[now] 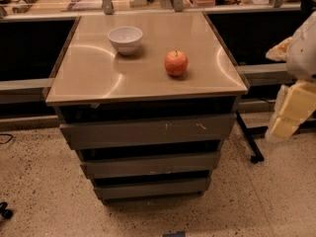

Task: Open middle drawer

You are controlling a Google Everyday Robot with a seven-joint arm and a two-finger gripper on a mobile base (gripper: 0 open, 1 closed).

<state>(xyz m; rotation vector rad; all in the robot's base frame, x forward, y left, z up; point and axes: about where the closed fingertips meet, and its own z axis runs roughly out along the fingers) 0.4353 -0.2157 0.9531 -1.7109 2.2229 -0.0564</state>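
Observation:
The middle drawer (150, 165) is a plain dark grey front without a handle, set between a taller scratched front (148, 131) above and the narrowest front (152, 187) below. All three fronts look pushed in. My gripper (292, 111), pale yellow under a white arm, hangs at the right edge of the view. It is right of the cabinet, higher than the top two drawers, and apart from them.
The cabinet's tan top (98, 78) holds a white bowl (125, 38) and a red apple (176, 63). A dark table leg with a caster (249, 142) stands on the floor at the right. A cluttered counter (74, 4) runs behind. Speckled floor lies in front.

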